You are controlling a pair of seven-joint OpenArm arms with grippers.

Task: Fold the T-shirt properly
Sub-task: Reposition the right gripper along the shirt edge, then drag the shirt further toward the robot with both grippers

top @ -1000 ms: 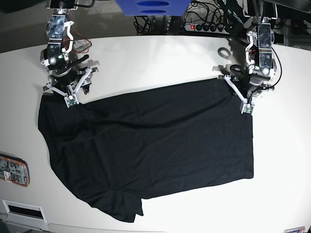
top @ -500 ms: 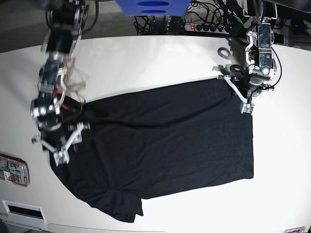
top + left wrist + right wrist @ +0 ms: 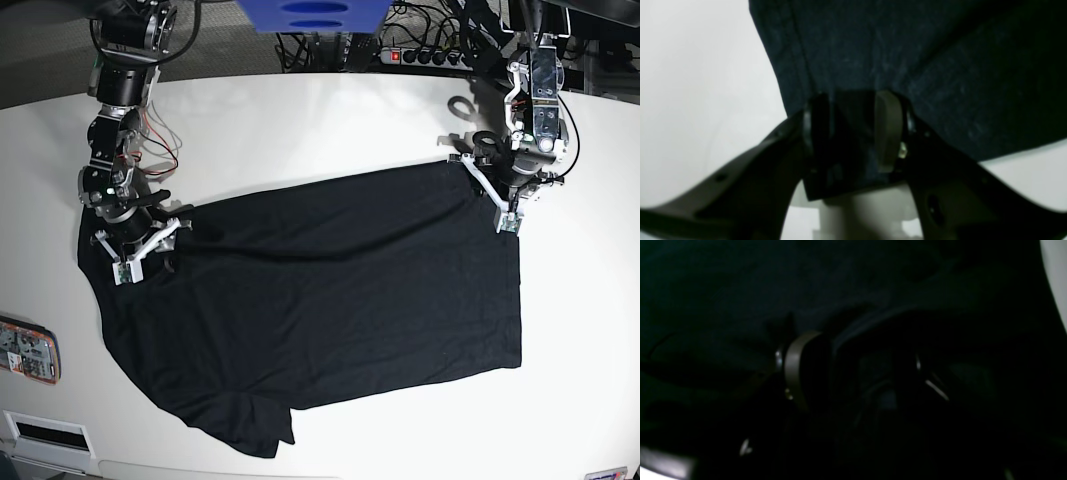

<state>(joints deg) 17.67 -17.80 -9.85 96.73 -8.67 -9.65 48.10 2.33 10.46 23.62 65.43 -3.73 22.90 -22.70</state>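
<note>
The black T-shirt [image 3: 330,300] lies spread flat on the white table [image 3: 300,120], one sleeve bunched at the front [image 3: 260,430]. My left gripper [image 3: 513,208] stands at the shirt's back right corner. In the left wrist view, that gripper [image 3: 851,130] has its fingers [image 3: 888,130] apart, and the T-shirt [image 3: 907,50] corner lies in the gap. My right gripper [image 3: 140,255] is low over the shirt's left end. The right wrist view is very dark: the gripper [image 3: 853,373] shows one pale pad [image 3: 795,370] and a wide gap, with the T-shirt [image 3: 740,290] filling the view.
A flat coloured device [image 3: 25,352] lies at the table's left edge, and a white box with a slot [image 3: 45,435] sits at the front left. A power strip [image 3: 420,55] and cables run behind the table, next to a blue object [image 3: 310,15].
My right arm swung from the bare table behind the shirt's left corner down over the cloth, then came back up a little. The left arm and the shirt have stayed put.
</note>
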